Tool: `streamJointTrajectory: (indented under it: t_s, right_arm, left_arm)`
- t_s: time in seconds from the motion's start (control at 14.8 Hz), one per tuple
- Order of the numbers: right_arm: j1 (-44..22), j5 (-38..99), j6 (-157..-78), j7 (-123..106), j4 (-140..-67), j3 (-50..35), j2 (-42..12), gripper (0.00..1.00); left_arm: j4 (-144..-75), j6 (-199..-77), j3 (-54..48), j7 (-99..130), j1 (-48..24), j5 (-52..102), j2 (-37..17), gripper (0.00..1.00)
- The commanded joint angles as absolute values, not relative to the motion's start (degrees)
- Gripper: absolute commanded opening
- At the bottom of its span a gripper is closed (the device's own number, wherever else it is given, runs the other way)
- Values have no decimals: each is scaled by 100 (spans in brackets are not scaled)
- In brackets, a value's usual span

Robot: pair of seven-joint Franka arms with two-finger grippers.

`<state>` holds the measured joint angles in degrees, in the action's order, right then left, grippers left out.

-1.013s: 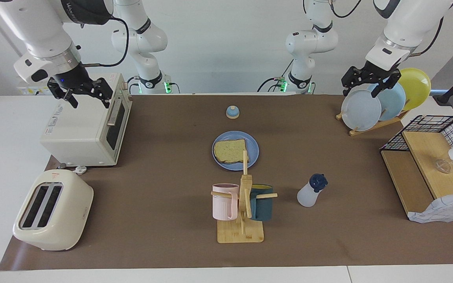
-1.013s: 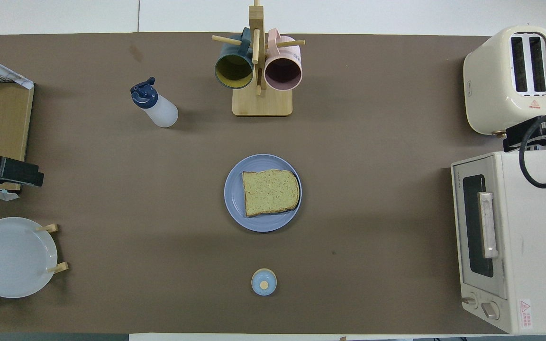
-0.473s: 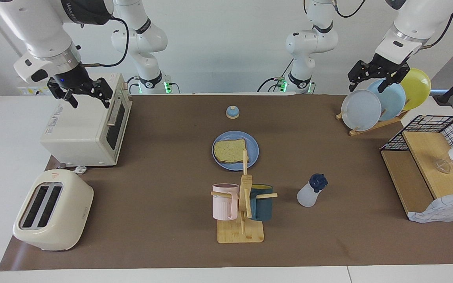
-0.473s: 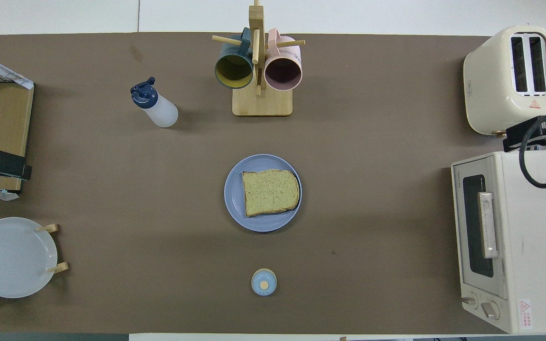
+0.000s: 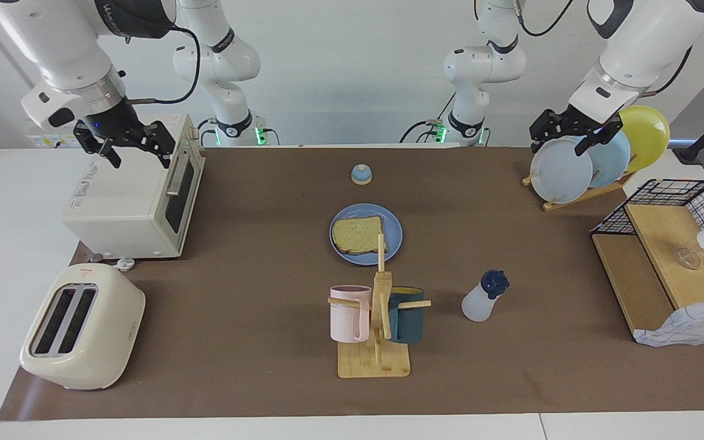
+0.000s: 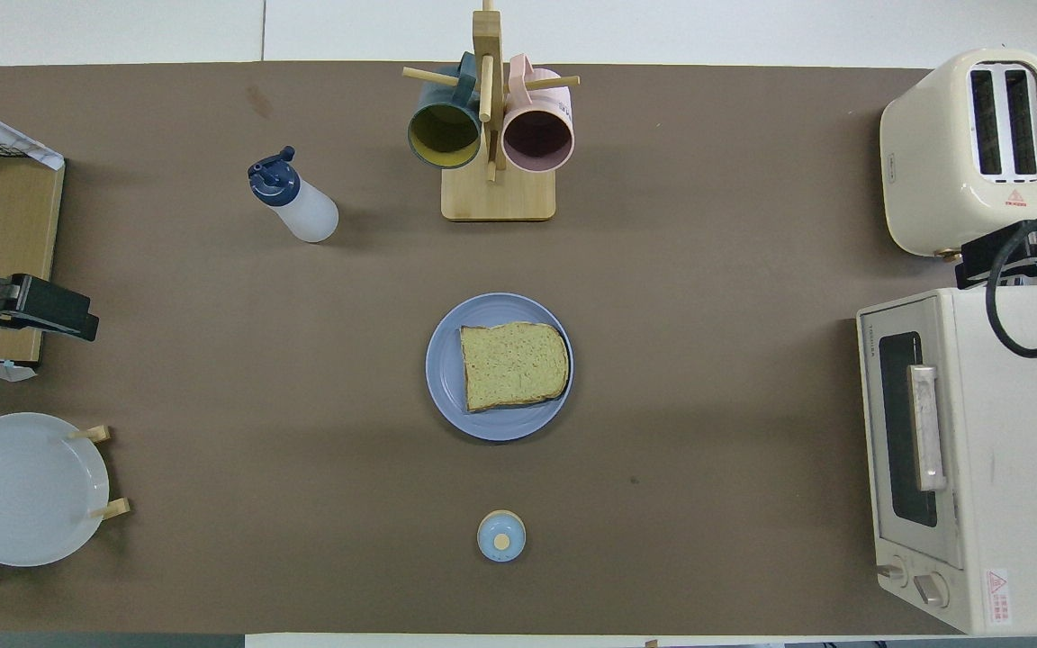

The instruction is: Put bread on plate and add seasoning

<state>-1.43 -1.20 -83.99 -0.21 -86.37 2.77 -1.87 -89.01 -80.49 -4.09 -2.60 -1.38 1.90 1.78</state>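
The bread lies flat on the round blue plate at the middle of the table; from above, the bread covers most of the plate. The seasoning, a white bottle with a navy cap, stands upright, farther from the robots than the plate and toward the left arm's end; the overhead view also shows the seasoning. My left gripper hangs open and empty by the shelf, beside the plate rack. My right gripper waits open and empty over the toaster oven.
A toaster oven and a cream toaster stand at the right arm's end. A mug tree holds a pink and a dark teal mug. Also here: a small bell, a plate rack and a wire-and-wood shelf.
The left gripper rose toward the rack's yellow plate, then came back down and a little toward the table's middle. The right arm, bread, plate and bottle have not moved.
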Motion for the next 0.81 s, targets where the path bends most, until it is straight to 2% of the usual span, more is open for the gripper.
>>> streamJointTrajectory:
  t_s: [0.0,0.74]
  right_arm:
    - [-53,-105,-8508,-149,-8824,220,-44,100]
    - [-53,-105,-8508,-149,-8824,220,-44,100]
  left_arm:
    - [-8596,-7761,-264,-193,-211,185,237,100]
    - [-8613,-7831,-404,-211,0,35,237,100]
